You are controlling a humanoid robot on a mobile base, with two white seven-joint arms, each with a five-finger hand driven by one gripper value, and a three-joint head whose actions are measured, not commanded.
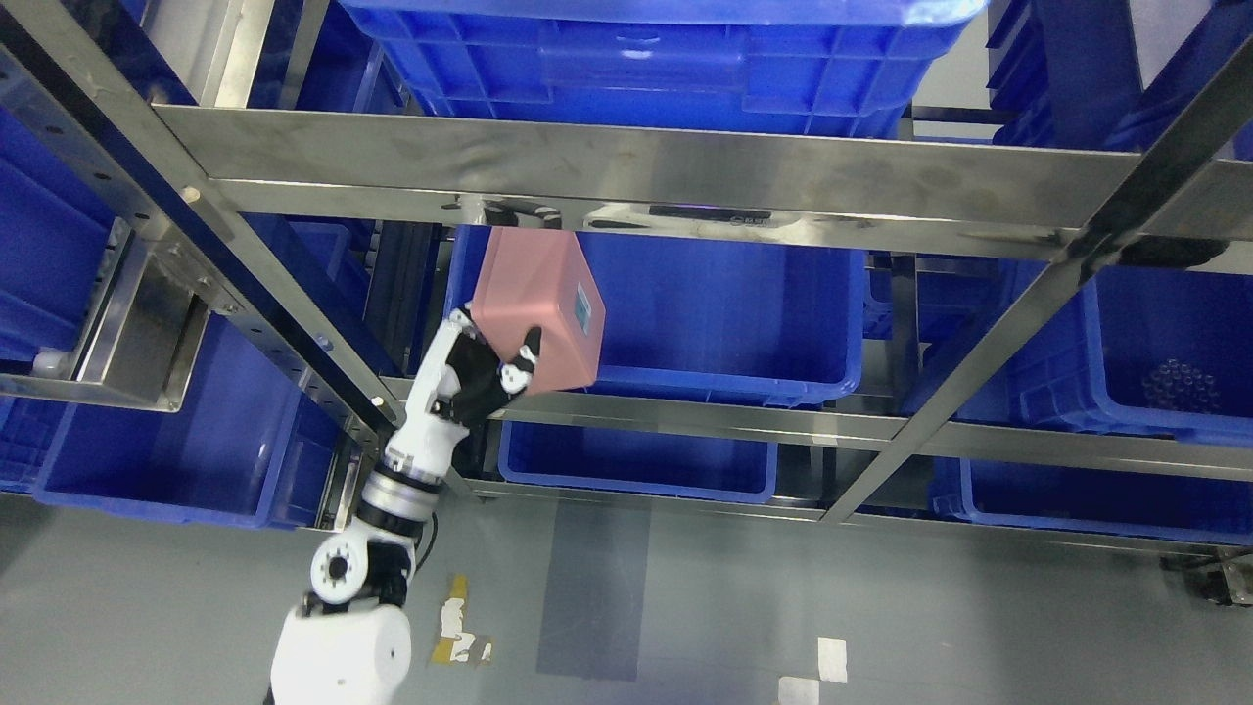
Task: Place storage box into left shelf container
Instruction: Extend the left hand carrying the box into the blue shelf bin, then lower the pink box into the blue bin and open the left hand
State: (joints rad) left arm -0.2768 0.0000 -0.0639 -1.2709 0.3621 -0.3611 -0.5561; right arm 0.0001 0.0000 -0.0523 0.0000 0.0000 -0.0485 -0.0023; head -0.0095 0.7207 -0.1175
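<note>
A pink storage box (536,305) with a small blue label on its side is held by my left hand (487,370), whose black fingers are shut on the box's lower edge. The box is tilted and sits at the front left rim of a large blue shelf container (729,313) on the middle level of the steel rack, partly over its opening. My left arm comes up from the lower left. My right arm does not show.
Steel rack beams (626,166) cross just above the box, and a slanted post (274,294) stands left of my hand. More blue bins sit at left (176,431), below (636,460), above (656,59) and right (1155,352). Grey floor lies below.
</note>
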